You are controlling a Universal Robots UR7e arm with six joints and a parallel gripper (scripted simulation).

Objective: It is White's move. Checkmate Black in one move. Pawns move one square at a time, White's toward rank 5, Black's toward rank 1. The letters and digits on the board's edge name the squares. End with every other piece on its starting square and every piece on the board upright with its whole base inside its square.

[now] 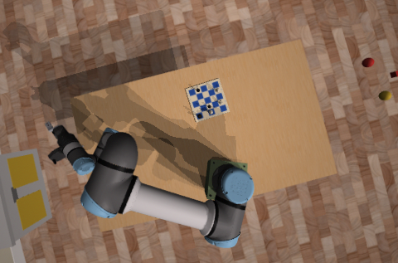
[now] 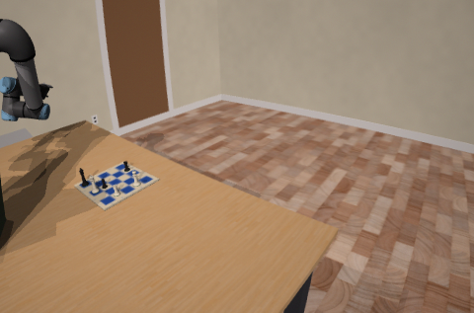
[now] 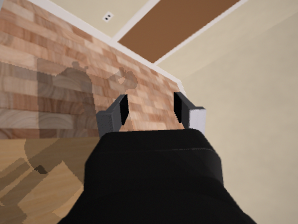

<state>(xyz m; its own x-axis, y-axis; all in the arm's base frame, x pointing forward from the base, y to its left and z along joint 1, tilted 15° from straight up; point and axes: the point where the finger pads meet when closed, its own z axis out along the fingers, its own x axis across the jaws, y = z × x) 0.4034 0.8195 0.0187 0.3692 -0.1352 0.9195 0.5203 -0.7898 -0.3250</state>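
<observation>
A small blue-and-white chessboard (image 1: pixel 207 99) lies near the middle of the wooden table; it also shows in the exterior view (image 2: pixel 118 185). Several small black and white pieces stand upright on it, among them a tall black piece (image 2: pixel 82 176) at the left corner and a white piece (image 2: pixel 135 178) toward the right. My gripper (image 3: pixel 150 102) (image 1: pixel 51 127) is open and empty, with only floor and wall between its fingers. It is far from the board, past the table's left end, and points away from the table toward the wall.
A grey cabinet with yellow panels (image 1: pixel 22 194) stands off the table's left end. A red ball (image 1: pixel 368 62), a yellow ball (image 1: pixel 385 95) and a small dark red block (image 1: pixel 394 74) lie on the floor far right. A brown door (image 2: pixel 133 46) is in the wall.
</observation>
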